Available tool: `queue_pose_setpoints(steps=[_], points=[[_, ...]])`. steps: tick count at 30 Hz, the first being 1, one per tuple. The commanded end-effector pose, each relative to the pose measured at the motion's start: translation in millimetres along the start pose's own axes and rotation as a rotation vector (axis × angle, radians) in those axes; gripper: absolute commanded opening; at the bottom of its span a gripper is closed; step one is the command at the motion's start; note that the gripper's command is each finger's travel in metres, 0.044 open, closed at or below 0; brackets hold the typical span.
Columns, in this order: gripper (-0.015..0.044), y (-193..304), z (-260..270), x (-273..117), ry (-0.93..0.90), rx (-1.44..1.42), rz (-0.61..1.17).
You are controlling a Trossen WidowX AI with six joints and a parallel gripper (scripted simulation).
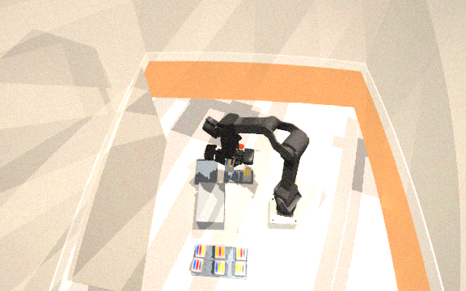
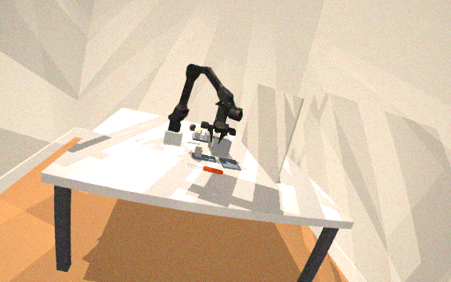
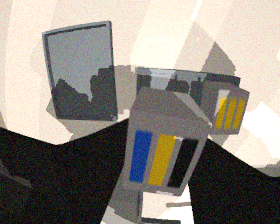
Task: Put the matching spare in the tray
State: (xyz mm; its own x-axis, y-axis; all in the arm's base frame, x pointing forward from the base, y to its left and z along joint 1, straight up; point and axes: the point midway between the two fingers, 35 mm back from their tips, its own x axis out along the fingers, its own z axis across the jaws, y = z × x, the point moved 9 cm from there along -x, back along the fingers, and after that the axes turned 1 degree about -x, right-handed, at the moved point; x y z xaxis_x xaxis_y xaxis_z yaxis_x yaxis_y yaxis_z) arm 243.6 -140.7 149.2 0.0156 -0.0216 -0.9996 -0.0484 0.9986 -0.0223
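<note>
The gripper (image 3: 165, 183) is closed on a spare (image 3: 163, 152) with blue, yellow and black stripes. The spare is held just beside the grey tray (image 3: 79, 70), above the rack (image 3: 211, 92). A red screwdriver (image 2: 213, 169) lies near the tray.

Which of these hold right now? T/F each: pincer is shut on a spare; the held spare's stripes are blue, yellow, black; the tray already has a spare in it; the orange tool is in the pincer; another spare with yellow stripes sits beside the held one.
1. The pincer is shut on a spare. True.
2. The held spare's stripes are blue, yellow, black. True.
3. The tray already has a spare in it. False: the wrist view shows only shadow in it.
4. The orange tool is in the pincer. False: it lies on the table, apart from the pincer.
5. A yellow-striped spare sits beside the held one. True.
</note>
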Motion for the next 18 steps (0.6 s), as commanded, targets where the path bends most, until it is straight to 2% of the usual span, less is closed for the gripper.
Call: queue_pose_setpoints(steps=[1, 13, 18], points=[[0.0, 0, 1, -7, -0.003, 0.0, -0.001], [0.0, 5, 3, -73, -0.005, -0.004, 0.001], [0.0, 5, 3, -77, -0.006, -0.005, 0.001]])
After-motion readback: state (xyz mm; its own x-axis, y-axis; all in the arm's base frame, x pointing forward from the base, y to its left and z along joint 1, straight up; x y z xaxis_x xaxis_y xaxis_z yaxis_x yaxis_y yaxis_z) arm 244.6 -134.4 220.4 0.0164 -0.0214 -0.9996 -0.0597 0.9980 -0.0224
